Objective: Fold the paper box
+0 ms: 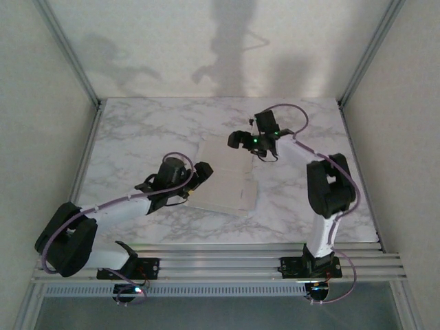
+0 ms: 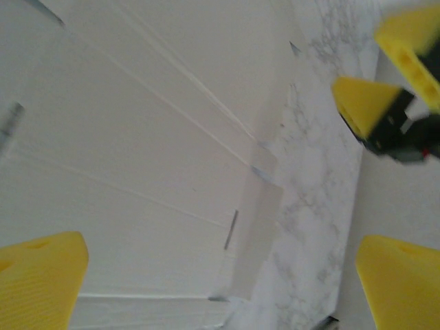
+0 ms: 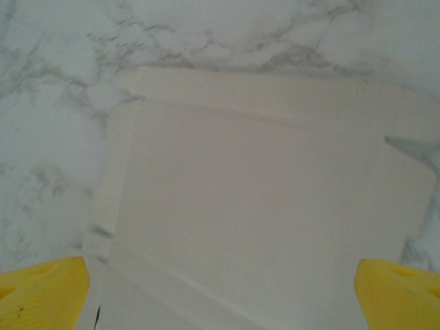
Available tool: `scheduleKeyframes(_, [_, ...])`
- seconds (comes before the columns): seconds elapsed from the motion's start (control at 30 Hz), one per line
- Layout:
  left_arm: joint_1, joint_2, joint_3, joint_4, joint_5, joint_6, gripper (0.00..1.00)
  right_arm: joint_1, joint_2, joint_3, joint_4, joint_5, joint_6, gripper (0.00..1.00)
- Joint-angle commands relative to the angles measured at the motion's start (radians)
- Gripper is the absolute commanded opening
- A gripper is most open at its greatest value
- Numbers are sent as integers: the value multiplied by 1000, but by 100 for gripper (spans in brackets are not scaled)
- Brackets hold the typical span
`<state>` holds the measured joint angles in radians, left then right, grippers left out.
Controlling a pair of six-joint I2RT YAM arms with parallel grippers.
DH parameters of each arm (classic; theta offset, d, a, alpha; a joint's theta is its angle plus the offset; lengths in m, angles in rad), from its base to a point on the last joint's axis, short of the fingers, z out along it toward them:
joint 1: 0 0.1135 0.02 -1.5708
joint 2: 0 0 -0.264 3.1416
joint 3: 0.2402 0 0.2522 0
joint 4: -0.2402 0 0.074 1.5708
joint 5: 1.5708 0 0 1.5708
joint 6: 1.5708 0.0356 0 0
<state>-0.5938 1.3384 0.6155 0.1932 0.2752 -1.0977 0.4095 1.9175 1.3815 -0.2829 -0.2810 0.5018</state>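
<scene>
Currently, the flat paper box (image 1: 223, 180) is flanked by the left gripper (image 1: 201, 175) and the right gripper (image 1: 238, 141), both released and empty.

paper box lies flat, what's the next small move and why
Probably lower the left gripper and pinch an edge flap of the paper box: it lies flat, and that gripper and the right gripper hover open at its edges, holding nothing.

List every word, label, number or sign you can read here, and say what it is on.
None can be read.
The paper box shows a blank off-white face, only creases and slits.
The marble table has grey veining alone.
Any marking on the arms is too small to tell.
</scene>
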Motion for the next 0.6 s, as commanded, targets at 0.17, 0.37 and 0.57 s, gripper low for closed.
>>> scheduleKeyframes(0.17, [-58,124,-21,178,4,-173,100,35,188,252,-167,73,-9,99])
scheduleKeyframes(0.37, [-77,207,11,179,4,-200,99,45,264,344,-242,117,-5,99])
scheduleKeyframes(0.57, [-79,262,80,49,-23,-147,99,49,307,372,-285,142,1,99])
